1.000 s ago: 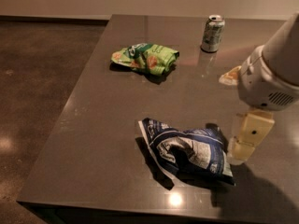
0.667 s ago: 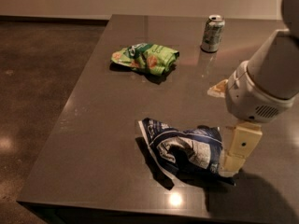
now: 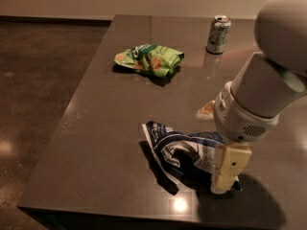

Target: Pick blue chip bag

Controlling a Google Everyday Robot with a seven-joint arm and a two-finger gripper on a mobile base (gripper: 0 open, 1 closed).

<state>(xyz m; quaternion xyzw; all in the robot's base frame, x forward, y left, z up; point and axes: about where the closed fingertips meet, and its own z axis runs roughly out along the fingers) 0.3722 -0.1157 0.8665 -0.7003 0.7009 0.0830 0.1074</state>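
The blue chip bag (image 3: 184,151), dark navy foil with white-grey panels and stripes, lies crumpled on the dark table (image 3: 105,128) near its front edge. My gripper (image 3: 225,176) hangs from the white arm (image 3: 261,99) at the right and has come down onto the bag's right end. One cream-coloured finger (image 3: 229,166) shows in front of the bag, touching or just over it. The bag's right end is hidden behind it.
A bright green snack bag (image 3: 149,59) lies at the table's far middle. A green and silver drink can (image 3: 218,34) stands upright at the far right. The gripper's other finger shows beside the arm. The table's left and front edges drop to a dark floor.
The arm has swung left and down toward the blue bag; the gripper now sits over the bag's right end. The bags and the can have not moved.
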